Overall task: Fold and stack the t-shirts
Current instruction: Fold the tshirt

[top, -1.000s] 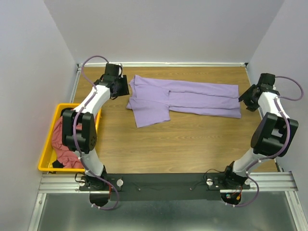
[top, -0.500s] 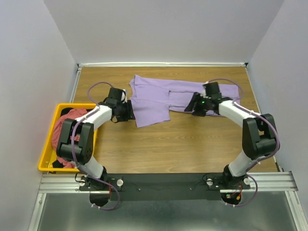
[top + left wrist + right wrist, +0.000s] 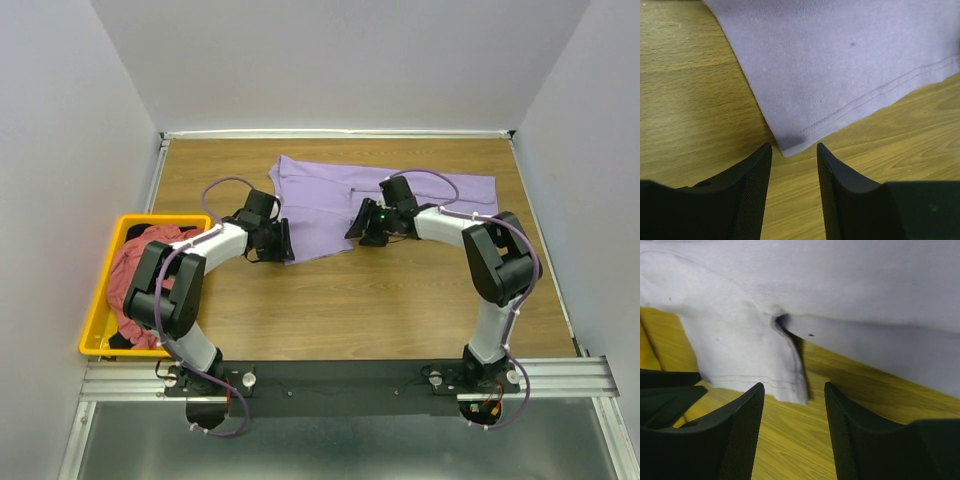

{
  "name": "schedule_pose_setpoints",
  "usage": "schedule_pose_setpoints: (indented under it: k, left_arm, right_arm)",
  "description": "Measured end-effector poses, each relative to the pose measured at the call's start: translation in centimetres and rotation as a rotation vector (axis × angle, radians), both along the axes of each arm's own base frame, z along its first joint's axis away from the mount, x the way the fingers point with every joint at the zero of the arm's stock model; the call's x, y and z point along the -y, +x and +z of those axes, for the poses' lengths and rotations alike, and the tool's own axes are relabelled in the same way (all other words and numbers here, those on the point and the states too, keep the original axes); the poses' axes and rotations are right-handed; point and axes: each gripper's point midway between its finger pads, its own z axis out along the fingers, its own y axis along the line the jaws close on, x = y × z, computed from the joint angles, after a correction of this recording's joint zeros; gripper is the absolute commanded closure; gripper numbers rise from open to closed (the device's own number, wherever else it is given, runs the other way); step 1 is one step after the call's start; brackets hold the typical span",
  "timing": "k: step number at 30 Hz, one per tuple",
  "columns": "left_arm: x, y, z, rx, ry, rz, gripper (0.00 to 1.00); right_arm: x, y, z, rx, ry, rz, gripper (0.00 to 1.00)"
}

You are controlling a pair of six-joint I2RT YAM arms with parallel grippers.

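Table [image 3: 400, 300]: shirt [image 3: 440, 195] lay toward the far edge; left gripper [image 3: 794, 146] and right gripper [image 3: 794, 386], both parted and empty, flanked its near flap.

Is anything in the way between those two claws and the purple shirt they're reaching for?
Nothing visible. The left gripper is open, with a hem corner of the purple shirt just ahead of its fingertips and only bare table between. The right gripper is open at another hem corner, equally unobstructed.

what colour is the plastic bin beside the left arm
Yellow; the rectangular plastic bin shows best in the top external view.
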Motion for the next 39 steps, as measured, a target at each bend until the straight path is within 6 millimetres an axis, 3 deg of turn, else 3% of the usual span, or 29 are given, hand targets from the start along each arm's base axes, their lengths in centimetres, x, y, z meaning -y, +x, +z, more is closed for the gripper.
schedule_pose_setpoints:
  k: [8,11,13,15,17,18,21,25,28,34,37,39]
  left_arm:
    - [0.5,0.2,-0.7,-0.016,0.004,-0.005,0.54]
    - [0.8,0.5,-0.7,-0.014,0.002,-0.008,0.58]
    - [0.9,0.7,-0.8,-0.011,-0.001,-0.007,0.64]
    - [1.0,0.8,-0.9,-0.011,-0.002,-0.005,0.77]
    - [1.0,0.8,-1.1,-0.013,-0.001,-0.005,0.88]
    - [1.1,0.9,-1.1,-0.014,-0.002,-0.003,1.0]
    - [1.2,1.0,-1.0,-0.013,0.001,-0.005,1.0]
    - [1.2,2.0,-0.2,-0.006,0.024,-0.001,1.0]
    - [1.4,4.4,2.0,0.049,0.034,0.008,1.0]
    - [2.7,12.7,9.6,0.281,0.008,0.023,1.0]
    - [3.1,15.9,11.1,0.342,0.002,0.022,1.0]
    - [3.1,17.6,11.0,0.358,0.004,0.026,1.0]
  right_arm:
    - [-2.1,-0.5,-0.2,-0.021,0.048,0.017,0.46]
    - [-2.3,-0.6,-0.2,-0.028,0.054,0.015,0.54]
    - [-2.5,-0.7,-0.4,-0.038,0.058,0.013,0.6]
    - [-2.6,-0.9,-0.5,-0.044,0.061,0.017,0.66]
    - [-2.7,-1.0,-0.7,-0.049,0.059,0.02,0.8]
    - [-2.8,-1.1,-0.9,-0.055,0.059,0.02,0.89]
    - [-2.8,-1.3,-1.3,-0.065,0.053,0.024,0.99]
    - [-2.9,-1.3,-1.1,-0.068,0.044,0.03,0.99]
    - [-3.2,0.0,-0.1,-0.047,0.043,0.03,0.99]
    - [-3.7,5.4,4.1,0.079,0.082,0.011,0.99]
    - [-2.9,8.6,5.6,0.135,0.096,-0.02,0.99]
    - [-2.5,10.8,6.0,0.164,0.101,-0.036,0.99]
